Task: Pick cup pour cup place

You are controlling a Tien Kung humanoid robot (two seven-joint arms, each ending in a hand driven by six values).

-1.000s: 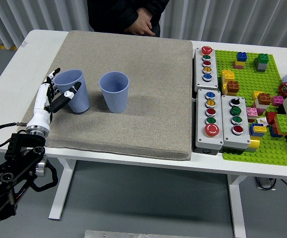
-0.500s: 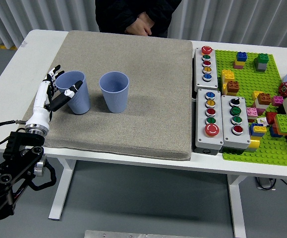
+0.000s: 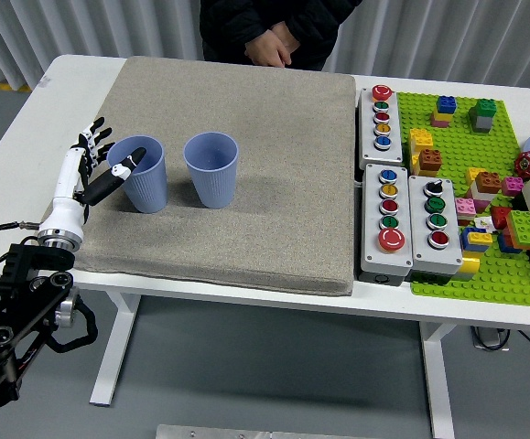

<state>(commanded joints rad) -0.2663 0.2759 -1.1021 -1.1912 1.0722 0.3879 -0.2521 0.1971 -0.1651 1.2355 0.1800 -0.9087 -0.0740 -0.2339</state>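
Note:
Two light blue cups stand upright on the grey mat [image 3: 274,229]: the left cup [image 3: 145,178] and the right cup [image 3: 211,172], a small gap between them. My left hand [image 3: 109,154] sits just left of the left cup. Its white fingers [image 3: 89,142] are spread out and apart from the cup wall, and its dark thumb [image 3: 121,170] reaches over the cup's near rim. The hand grips nothing. My right arm is out of view.
Button boxes [image 3: 400,210] line the mat's right edge, with a green baseplate [image 3: 448,274] of toy bricks beyond them. A person stands at the far side with hands clasped [image 3: 272,44]. The mat's left edge and table edge [image 3: 17,155] are close to my hand.
My left hand has drawn back to the left and its fingers have spread away from the left cup, which now stands upright a little further right. The person has shifted to the right.

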